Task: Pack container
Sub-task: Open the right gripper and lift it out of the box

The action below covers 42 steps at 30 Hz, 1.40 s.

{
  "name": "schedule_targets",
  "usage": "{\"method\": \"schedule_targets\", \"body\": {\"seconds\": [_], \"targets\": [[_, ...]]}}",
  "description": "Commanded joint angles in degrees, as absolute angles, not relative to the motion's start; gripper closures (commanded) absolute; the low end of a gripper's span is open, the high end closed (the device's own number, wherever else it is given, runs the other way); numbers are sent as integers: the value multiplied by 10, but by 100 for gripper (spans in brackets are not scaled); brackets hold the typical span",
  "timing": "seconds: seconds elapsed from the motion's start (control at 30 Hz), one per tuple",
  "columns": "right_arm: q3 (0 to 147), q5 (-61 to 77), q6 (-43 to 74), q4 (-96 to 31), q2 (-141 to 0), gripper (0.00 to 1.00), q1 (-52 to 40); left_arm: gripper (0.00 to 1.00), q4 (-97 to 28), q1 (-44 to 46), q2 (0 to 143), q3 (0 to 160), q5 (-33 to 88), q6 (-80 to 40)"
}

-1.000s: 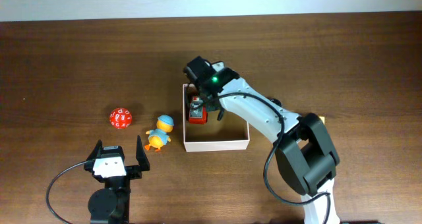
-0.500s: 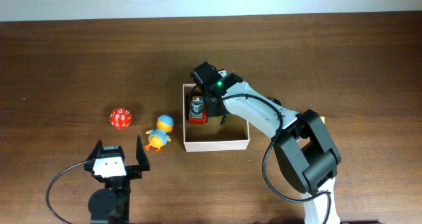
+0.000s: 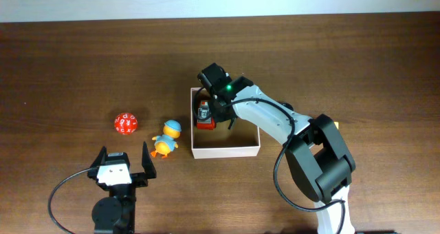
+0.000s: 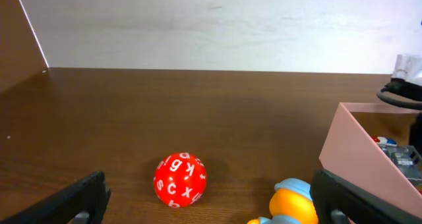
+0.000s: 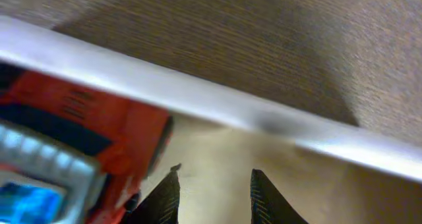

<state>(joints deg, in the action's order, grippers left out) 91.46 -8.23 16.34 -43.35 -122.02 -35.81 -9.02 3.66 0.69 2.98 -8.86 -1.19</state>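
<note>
The container (image 3: 240,135) is a square white-walled box with a tan floor, at the table's middle. A red toy vehicle (image 3: 205,114) lies inside against its left wall. My right gripper (image 3: 224,118) reaches down into the container just right of the toy. In the right wrist view its fingertips (image 5: 215,174) stand a little apart over the bare tan floor with nothing between them, and the red toy (image 5: 72,138) is beside the left finger. My left gripper (image 3: 124,166) rests wide open near the front edge, seen open in its wrist view (image 4: 211,207).
A red ball with white letters (image 3: 126,122) (image 4: 180,179) and an orange duck toy with a blue cap (image 3: 166,139) (image 4: 290,201) lie on the table left of the container's wall (image 4: 359,151). A wall runs along the table's far edge.
My right wrist has shifted slightly down and toward the front over the container. The red toy stays where it was in the box. The left arm has not moved.
</note>
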Motion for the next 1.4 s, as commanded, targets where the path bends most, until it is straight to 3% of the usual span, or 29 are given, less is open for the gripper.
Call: {"method": "schedule_targets", "body": {"seconds": [0.0,0.7,1.37], "targets": [[912,-52,143,-423,-1223,70,-359,1,-89,33,4,27,-93,-17],[918,-36,118,-412,-1223,70,-358,1,-89,33,4,27,-93,-17],[1084,-64,197,-585,-1207,70,-355,1,-89,33,4,27,-93,-17]]}}
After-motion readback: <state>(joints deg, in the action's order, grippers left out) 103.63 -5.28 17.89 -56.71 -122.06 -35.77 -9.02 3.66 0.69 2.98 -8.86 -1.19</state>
